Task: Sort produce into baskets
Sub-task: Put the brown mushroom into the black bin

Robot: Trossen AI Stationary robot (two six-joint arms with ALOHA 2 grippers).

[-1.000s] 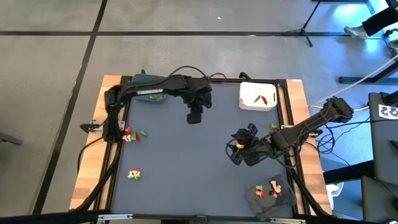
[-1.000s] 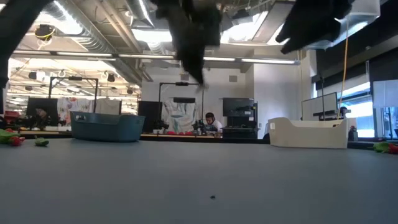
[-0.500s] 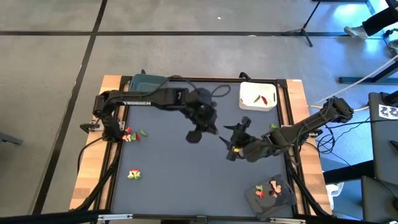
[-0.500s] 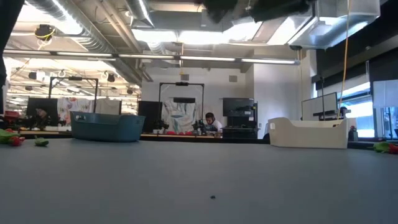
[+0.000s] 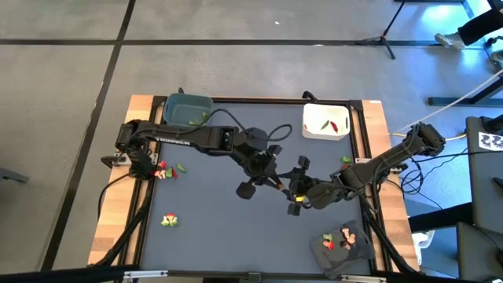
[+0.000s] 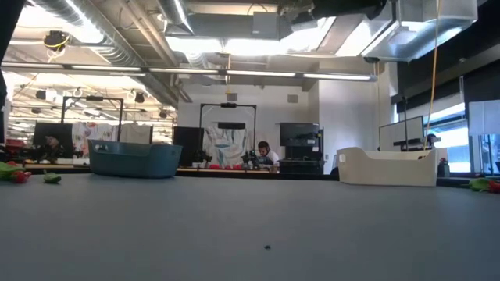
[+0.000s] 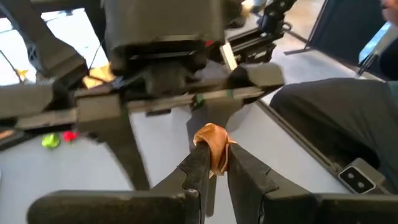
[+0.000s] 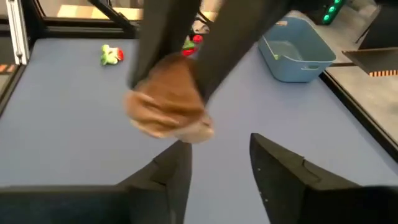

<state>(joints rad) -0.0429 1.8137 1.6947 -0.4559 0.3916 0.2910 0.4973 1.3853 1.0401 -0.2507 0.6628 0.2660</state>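
Note:
My left gripper (image 5: 275,185) is over the table's middle, shut on a small tan-brown piece of produce (image 7: 212,144). My right gripper (image 5: 298,191) faces it from the table's right, open (image 8: 221,163), with the piece (image 8: 168,107) just ahead of its fingers and apart from them. The blue-grey tub (image 5: 189,108) stands at the far left, the white tub (image 5: 325,122) at the far right and the dark grey tray (image 5: 342,248) at the near right. Loose produce lies at the left (image 5: 165,170), (image 5: 169,221). My left gripper pinches the tan piece's lower part (image 7: 214,160) between its two fingers, at their free ends. Most of the piece sticks out beyond the tips. The fingers point toward the table's right. The piece is lifted clear of the table.
The white tub holds red and green pieces; the dark tray holds several pale and red ones. A green piece (image 5: 346,160) lies by the right edge. The two arms meet over the table's middle. In the low view the tubs (image 6: 134,158), (image 6: 387,167) stand at the far side.
My left gripper has gone from near the blue-grey tub toward the table's near edge and right, to the middle, up to my right gripper. My right gripper has turned to face it and shifted slightly toward the left.

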